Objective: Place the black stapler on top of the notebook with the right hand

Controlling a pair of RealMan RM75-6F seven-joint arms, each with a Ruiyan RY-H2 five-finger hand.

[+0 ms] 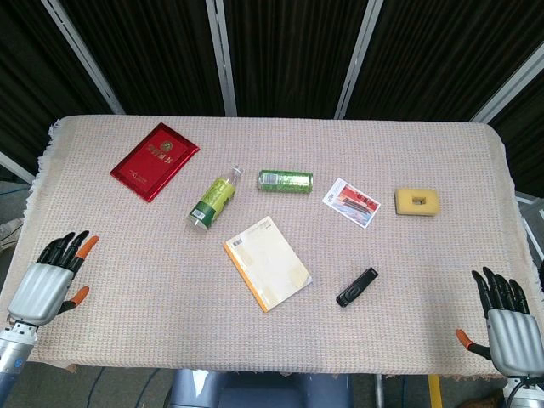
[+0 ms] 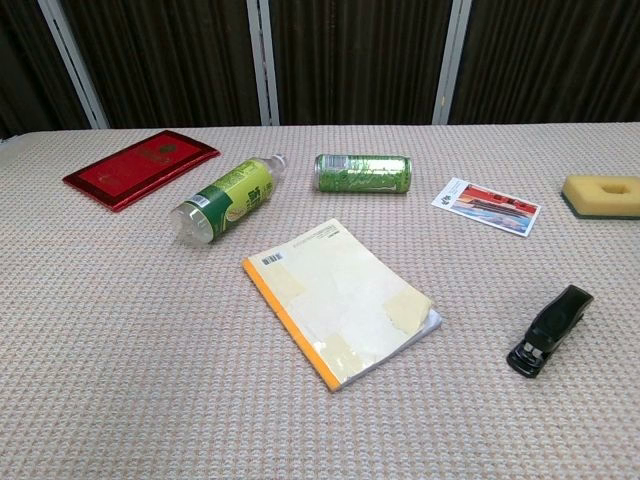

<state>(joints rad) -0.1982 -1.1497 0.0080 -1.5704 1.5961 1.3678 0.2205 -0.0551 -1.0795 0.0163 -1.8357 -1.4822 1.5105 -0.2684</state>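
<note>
The black stapler (image 1: 357, 286) (image 2: 549, 329) lies on the woven tablecloth, just right of the notebook. The notebook (image 1: 267, 262) (image 2: 339, 297) is pale yellow with an orange spine and lies flat near the table's middle. My right hand (image 1: 508, 319) hovers above the front right corner of the table, fingers spread and empty, well to the right of the stapler. At the front left edge my left hand (image 1: 53, 276) also hovers with fingers apart, holding nothing. Neither hand shows in the chest view.
A red booklet (image 1: 155, 160) (image 2: 140, 166) lies at the back left. A green bottle (image 1: 214, 199) (image 2: 226, 198) and a green can (image 1: 286, 180) (image 2: 362, 172) lie behind the notebook. A printed card (image 1: 351, 202) (image 2: 485, 205) and a yellow sponge (image 1: 416, 201) (image 2: 602, 194) sit to the right.
</note>
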